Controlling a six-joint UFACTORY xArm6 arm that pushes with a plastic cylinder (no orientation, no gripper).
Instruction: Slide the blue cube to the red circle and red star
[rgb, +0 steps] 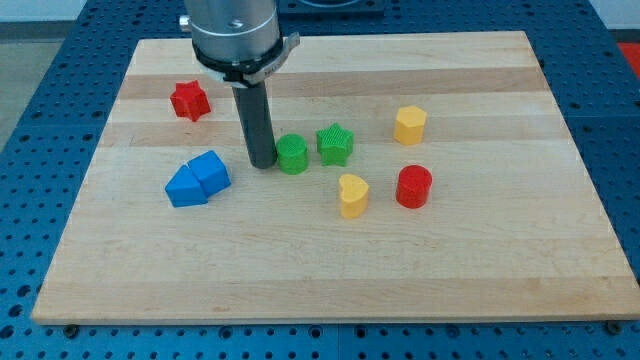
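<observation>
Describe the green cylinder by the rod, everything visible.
The green cylinder is a short round block, matte and plastic-looking, standing upright on the wooden board near its centre. Its flat top faces up; the side shows faint vertical ridging. My tip sits right at its left side in the view, apparently touching or nearly so. On its right stands the green star, very close; whether they touch cannot be told. It looks intact and is not tilted.
</observation>
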